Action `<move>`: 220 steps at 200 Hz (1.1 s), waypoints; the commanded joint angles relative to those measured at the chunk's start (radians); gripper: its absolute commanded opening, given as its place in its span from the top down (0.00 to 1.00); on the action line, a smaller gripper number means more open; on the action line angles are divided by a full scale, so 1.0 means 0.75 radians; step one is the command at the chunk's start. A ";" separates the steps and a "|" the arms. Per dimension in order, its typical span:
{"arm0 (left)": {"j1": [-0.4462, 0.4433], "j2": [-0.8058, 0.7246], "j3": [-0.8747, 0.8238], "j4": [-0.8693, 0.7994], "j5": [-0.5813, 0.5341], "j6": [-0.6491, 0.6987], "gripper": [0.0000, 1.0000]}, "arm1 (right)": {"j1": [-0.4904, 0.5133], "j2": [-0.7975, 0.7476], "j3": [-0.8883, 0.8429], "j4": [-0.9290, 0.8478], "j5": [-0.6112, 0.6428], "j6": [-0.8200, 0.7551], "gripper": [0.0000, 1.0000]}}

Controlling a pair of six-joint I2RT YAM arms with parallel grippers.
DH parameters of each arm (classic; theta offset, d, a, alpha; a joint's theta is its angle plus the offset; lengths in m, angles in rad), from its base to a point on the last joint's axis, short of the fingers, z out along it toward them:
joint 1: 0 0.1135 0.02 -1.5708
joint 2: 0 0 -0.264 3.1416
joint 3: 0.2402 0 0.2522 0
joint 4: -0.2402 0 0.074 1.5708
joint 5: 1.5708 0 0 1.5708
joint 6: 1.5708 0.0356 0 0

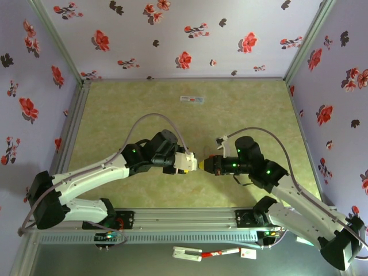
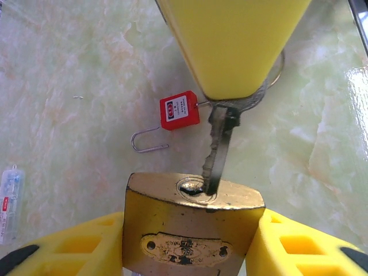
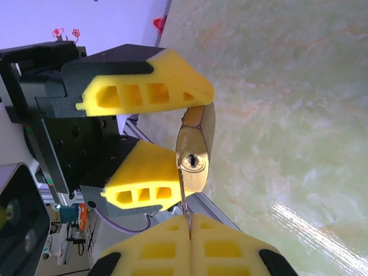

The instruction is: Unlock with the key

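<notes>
Left wrist: grips likely heavy, rigid brass padlock (image 2: 192, 230) across its sides with left gripper (image 2: 192, 250); pinches thin, slippery key (image 2: 220, 144) at bow with right gripper (image 3: 190, 230).

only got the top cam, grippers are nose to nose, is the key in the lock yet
Observer: Left wrist view: the key tip is just at the keyhole of the brass padlock, most of the blade outside.
Operator: who holds what
Observer: Left gripper clamps the padlock body; right gripper is shut on the key head.
Operator: anything else near them
Observer: A small red padlock beside the key head; attached or not, I can't tell.
</notes>
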State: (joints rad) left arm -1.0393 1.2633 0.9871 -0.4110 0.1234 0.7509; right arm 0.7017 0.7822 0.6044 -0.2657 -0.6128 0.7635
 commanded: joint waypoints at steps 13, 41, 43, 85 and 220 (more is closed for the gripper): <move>-0.018 0.001 0.056 0.072 0.003 -0.004 0.80 | 0.011 0.001 -0.005 -0.018 0.064 -0.012 1.00; -0.019 -0.001 0.056 0.073 0.003 -0.009 0.81 | 0.010 -0.004 -0.005 -0.045 0.088 -0.024 1.00; -0.018 -0.003 0.056 0.072 0.003 -0.009 0.81 | 0.008 -0.003 -0.005 -0.043 0.089 -0.023 1.00; -0.031 0.008 0.066 0.066 0.004 -0.005 0.81 | 0.011 0.004 -0.013 -0.007 0.064 -0.005 1.00; -0.101 0.134 0.227 -0.006 -0.005 -0.098 0.84 | 0.013 0.169 0.038 -0.043 0.123 -0.006 1.00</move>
State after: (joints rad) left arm -1.0756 1.3705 1.0657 -0.5209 0.0460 0.7273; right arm 0.7017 0.8936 0.6273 -0.3149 -0.5709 0.7593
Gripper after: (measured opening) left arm 0.473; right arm 0.042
